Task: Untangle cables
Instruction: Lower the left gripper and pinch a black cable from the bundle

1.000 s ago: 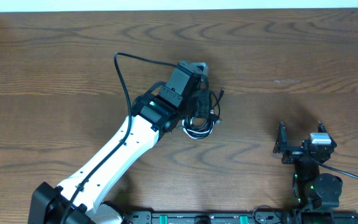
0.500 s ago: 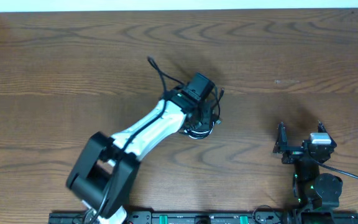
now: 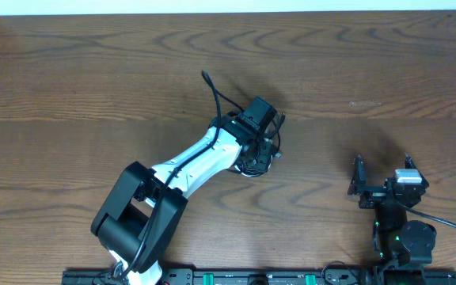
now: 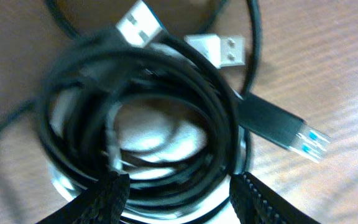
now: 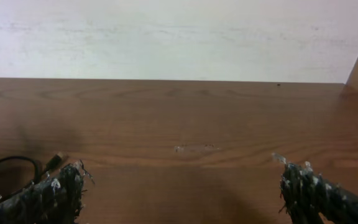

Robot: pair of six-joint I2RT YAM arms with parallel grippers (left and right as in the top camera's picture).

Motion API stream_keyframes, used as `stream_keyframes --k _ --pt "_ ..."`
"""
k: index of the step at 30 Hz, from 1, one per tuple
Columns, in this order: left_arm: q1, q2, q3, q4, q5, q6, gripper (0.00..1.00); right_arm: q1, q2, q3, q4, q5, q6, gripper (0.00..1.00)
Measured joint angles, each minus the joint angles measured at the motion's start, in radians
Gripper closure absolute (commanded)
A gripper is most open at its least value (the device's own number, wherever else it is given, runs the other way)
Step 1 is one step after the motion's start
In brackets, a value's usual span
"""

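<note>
1. Black cord, wound in a tight coil with a white strand showing under it, fills my left wrist view. These are the cables (image 3: 252, 166), bunched in one knot near the middle of the tabletop (image 3: 70, 79).
2. My left jaws are partly open. Their fingers (image 4: 101, 198) stand on either side of the coil's lower arc, with the loops between them and nothing pinched yet.
3. Three plug ends fan out from the far side of the coil: a silver plug (image 4: 138, 22), a white plug (image 4: 219, 51) just beside it, and a black plug (image 4: 278, 124) lying out to one side on bare wood.
4. My right jaws also stand open and hold nothing. They sit raised near my base, well apart from the knot. Only the edge of a dark cord and a plug show at the left of that wrist's view.
5. I judge the step in hand to be the first grasp on the bundle, as no cord has been drawn free of the others.
6. The next move calls for closing on one strand, not the whole coil. A free plug end looks like the best handle.
7. Pulling it outward would probably drag the whole knot along, so my right arm (image 3: 386, 190) should come across and pin the rest.
</note>
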Motion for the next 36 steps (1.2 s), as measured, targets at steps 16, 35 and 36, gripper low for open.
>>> stream_keyframes --k 16,35,36 --pt "0.000 0.000 0.000 0.059 -0.060 0.042 0.85 0.000 0.000 0.000 0.000 0.000 0.000 0.01" --pt "-0.001 -0.275 0.052 0.071 0.169 0.047 0.93 0.000 0.000 0.000 0.000 0.000 0.000 0.01" --pt "-0.001 -0.322 0.060 0.075 0.173 0.047 0.92 0.000 0.000 0.000 0.000 0.000 0.000 0.01"
